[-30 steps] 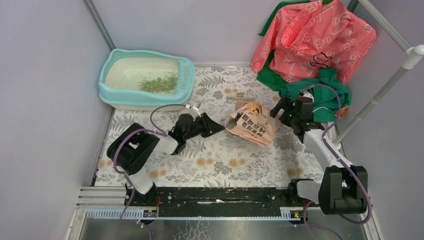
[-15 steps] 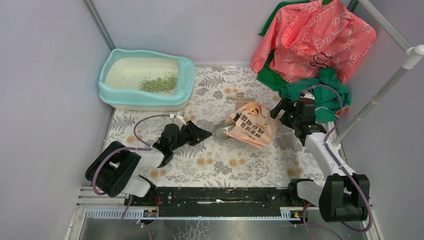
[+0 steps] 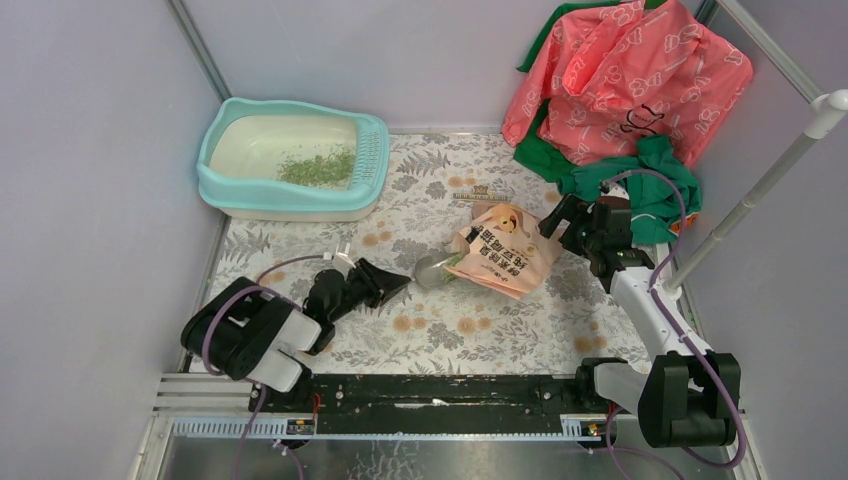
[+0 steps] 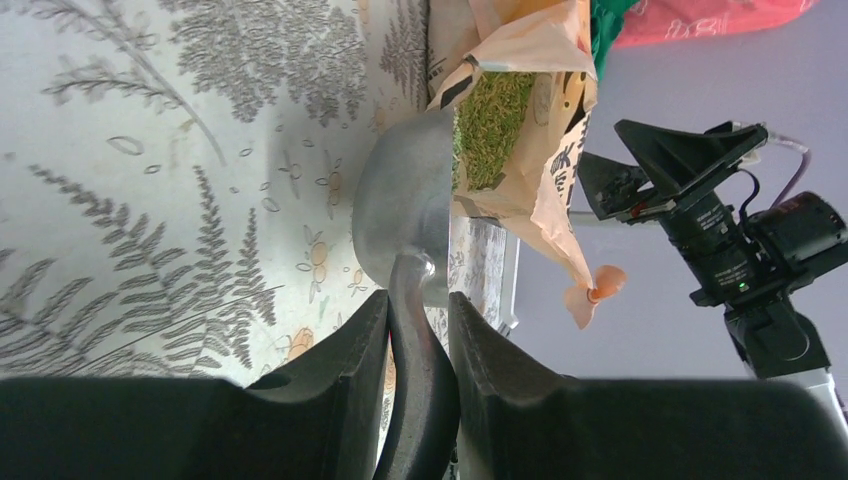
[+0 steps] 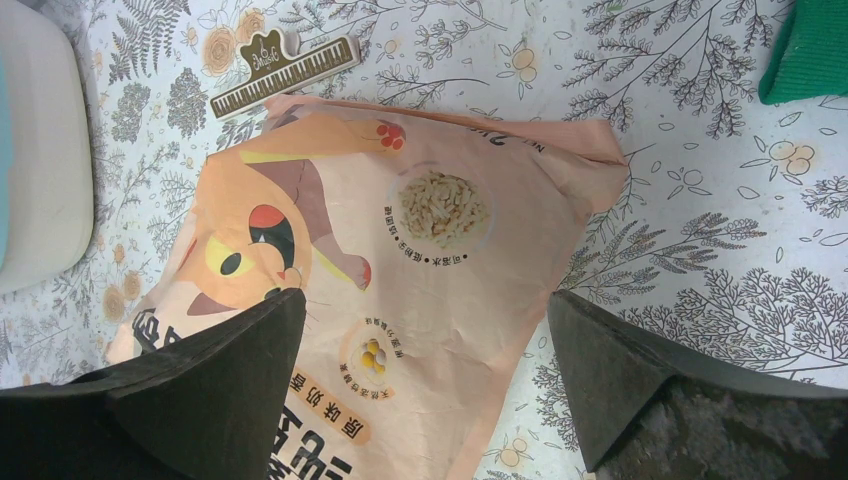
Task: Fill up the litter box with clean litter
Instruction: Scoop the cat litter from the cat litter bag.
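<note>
The turquoise litter box [image 3: 372,165] stands at the back left, with a thin patch of green clean litter [image 3: 320,167] in its cream pan. My left gripper [image 3: 393,283] is shut on the handle of the grey scoop [image 4: 405,215], low over the mat. The scoop's bowl [image 3: 432,271] sits at the mouth of the pink-orange litter bag [image 3: 505,250], which lies on its side. Green granules [image 4: 492,125] show in the bag's opening beside the bowl. My right gripper [image 3: 556,214] is open over the bag's far end [image 5: 400,260], its jaws wide apart and not touching it.
A gold bag clip [image 3: 480,193] lies on the floral mat behind the bag; it also shows in the right wrist view [image 5: 280,66]. Pink and green cloth [image 3: 620,80] is piled at the back right. A white pole [image 3: 760,190] leans at the right. Walls close in left and back.
My left arm has drawn back toward the near left with the scoop, and the bowl has come out to the bag's mouth. My right gripper has barely moved.
</note>
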Robot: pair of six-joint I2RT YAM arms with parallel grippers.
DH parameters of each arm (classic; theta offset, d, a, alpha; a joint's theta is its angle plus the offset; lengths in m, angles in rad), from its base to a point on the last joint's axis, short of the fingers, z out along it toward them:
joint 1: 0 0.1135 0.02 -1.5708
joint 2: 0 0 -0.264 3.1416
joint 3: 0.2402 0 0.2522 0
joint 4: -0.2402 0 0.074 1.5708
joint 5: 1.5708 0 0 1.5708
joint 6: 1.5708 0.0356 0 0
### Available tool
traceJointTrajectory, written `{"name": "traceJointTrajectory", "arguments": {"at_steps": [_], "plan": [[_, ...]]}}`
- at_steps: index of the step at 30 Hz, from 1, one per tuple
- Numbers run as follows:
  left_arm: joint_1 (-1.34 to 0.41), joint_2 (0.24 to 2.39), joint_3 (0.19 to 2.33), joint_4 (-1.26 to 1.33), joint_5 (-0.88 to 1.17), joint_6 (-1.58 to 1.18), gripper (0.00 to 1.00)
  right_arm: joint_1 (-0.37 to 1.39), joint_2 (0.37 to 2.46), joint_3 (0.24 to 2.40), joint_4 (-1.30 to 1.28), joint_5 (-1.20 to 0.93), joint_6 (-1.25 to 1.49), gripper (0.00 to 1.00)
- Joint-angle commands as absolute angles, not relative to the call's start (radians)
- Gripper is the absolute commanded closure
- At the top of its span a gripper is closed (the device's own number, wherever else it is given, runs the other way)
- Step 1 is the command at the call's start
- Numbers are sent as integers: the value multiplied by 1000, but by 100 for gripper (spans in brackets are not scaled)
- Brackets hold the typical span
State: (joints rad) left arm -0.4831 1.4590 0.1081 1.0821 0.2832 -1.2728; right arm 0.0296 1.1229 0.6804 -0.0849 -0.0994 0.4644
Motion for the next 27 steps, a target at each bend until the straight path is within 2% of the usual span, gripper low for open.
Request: {"name": "traceJointTrajectory", "arguments": {"at_steps": [1,4,7,18,27], "plan": [[-457,1586,59,1407,284,-1352,100,27,1108,681,-62,-124,461,1],[-455,1738,63,1604,314,-1407,100,26,1108,678,-62,-125,461,1],[-457,1803,88,1615,323,-1406,100,26,1106,679,-65,-122,456,1],[-408,1647,2,1611,271,-1434,100,26,1105,679,-58,-134,454,1],[-302,1535,-73,1601,328,-1495,100,27,1101,681,-58,-140,451,1]]}}
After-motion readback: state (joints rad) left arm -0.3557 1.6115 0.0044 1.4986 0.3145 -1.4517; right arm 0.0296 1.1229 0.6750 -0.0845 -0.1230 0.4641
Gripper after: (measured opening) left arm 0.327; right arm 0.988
